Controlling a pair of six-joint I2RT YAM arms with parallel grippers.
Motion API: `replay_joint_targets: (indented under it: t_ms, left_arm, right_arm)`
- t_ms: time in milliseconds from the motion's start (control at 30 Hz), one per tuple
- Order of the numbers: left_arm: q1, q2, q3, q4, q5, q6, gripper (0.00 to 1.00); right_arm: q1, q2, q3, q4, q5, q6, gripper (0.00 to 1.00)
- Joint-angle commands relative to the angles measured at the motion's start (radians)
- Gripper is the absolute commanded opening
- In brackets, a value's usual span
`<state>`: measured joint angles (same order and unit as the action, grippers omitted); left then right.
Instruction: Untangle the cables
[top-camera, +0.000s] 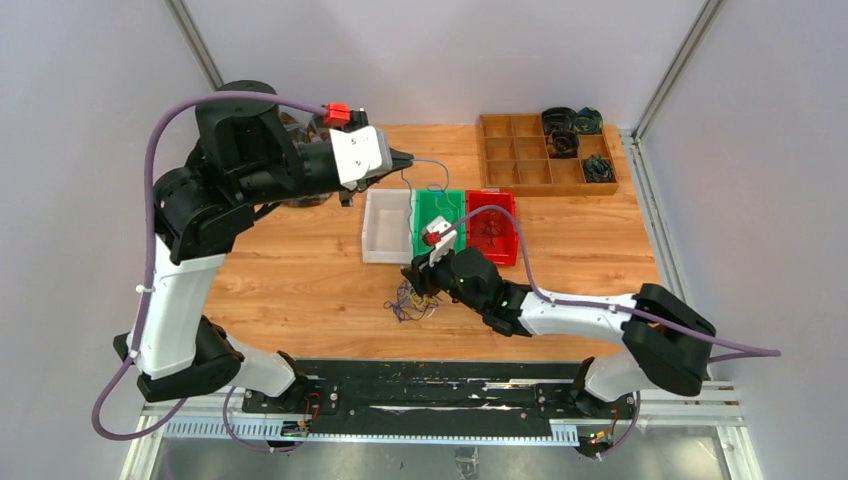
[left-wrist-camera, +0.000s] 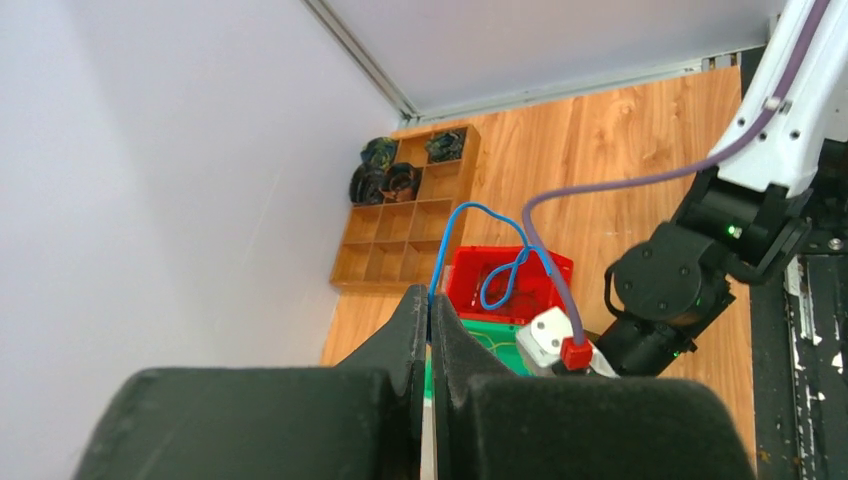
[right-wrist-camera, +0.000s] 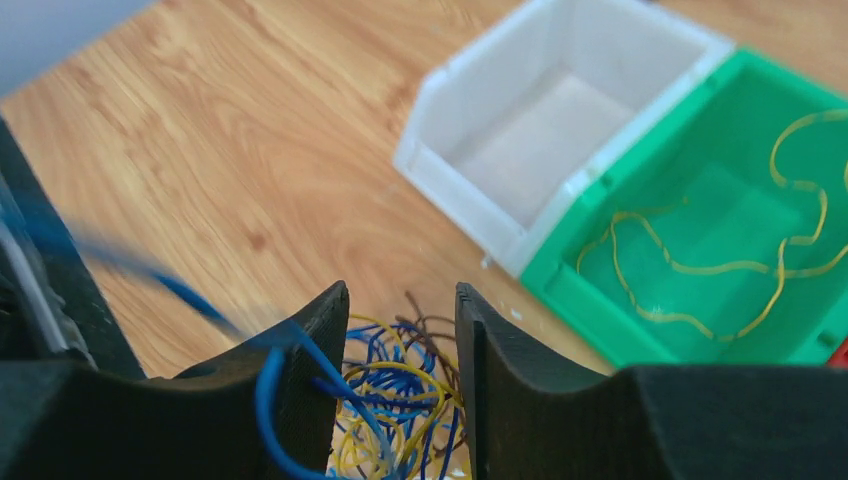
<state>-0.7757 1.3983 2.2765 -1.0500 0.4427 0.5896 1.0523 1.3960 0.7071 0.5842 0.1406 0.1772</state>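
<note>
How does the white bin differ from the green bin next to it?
The white bin looks empty; the green bin holds a loose yellow cable. Seen from above, the white bin ends the row on the left; the green bin sits in the middle, against the red bin. Both are open-topped plastic bins on the table.

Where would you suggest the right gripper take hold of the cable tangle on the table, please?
Take the bunched yellow and blue loops in the middle of the tangle, from straight above. It lies low and loose on the table, and the open right gripper is lined up over it, so closing there would likely pin several strands.
</note>
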Motion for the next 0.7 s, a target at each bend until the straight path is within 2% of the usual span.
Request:
replay_joint_targets:
  t_ms: [0, 200, 367, 500, 667]
  left_arm:
    - [-0.005, -0.020, 0.064, 0.019, -0.002, -0.010, 0.00]
    - [-0.005, -0.011, 0.160, 0.021, -0.058, 0.037, 0.00]
    - [-0.005, -0.007, 0.207, 0.128, -0.207, 0.082, 0.00]
    - [-0.005, -0.068, 0.066, 0.293, -0.305, 0.104, 0.01]
    - [-0.005, -0.129, -0.161, 0.344, -0.315, 0.098, 0.01]
  right_arm:
    - [-0.015, 0.062, -0.048, 0.080, 0.036, 0.046, 0.42]
    - [-0.015, 0.143, -0.127, 0.129, 0.029, 0.099, 0.34]
    - [-0.015, 0.154, -0.210, 0.161, 0.042, 0.155, 0.37]
    - [-0.014, 0.131, -0.258, 0.180, 0.056, 0.184, 0.49]
    - [-0.014, 0.041, -0.273, 0.145, 0.076, 0.200, 0.58]
